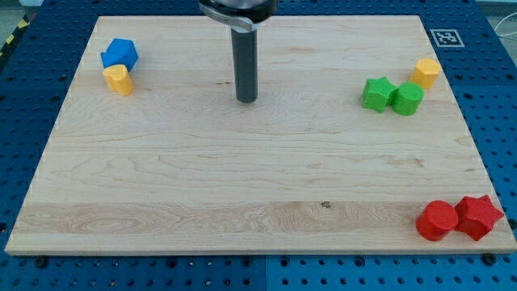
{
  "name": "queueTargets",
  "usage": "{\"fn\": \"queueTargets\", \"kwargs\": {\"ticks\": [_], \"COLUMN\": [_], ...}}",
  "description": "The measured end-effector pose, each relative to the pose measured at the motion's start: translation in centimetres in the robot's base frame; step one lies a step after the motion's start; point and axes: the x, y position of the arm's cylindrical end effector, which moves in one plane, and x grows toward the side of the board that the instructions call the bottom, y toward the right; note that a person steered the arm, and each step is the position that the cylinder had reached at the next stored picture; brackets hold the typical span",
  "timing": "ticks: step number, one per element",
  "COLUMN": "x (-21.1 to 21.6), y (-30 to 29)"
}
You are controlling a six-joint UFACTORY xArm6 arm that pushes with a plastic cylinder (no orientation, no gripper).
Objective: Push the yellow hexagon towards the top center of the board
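The yellow hexagon (pixel 426 72) sits well off to the view's right of my tip (pixel 246 99), a little nearer the view's top, close beside two green blocks (pixel 393 95). I judge the approach not yet begun. To do it well, I'd circle round the top of the hexagon to its far right side, then push leftward, staying clear of the greens. The end effector is a bare rod with nothing to open or close. It rests on the worktop (pixel 258 186) and touches no block.
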Motion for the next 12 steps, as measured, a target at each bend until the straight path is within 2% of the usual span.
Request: {"fn": "queueTargets", "kwargs": {"ticks": [2,6,8,9,10,12], "x": [3.3,4.4,9.3,9.9,9.6,5.4], "y": [4.1,15.1,18.6,21.1,24.1,28.1]}}
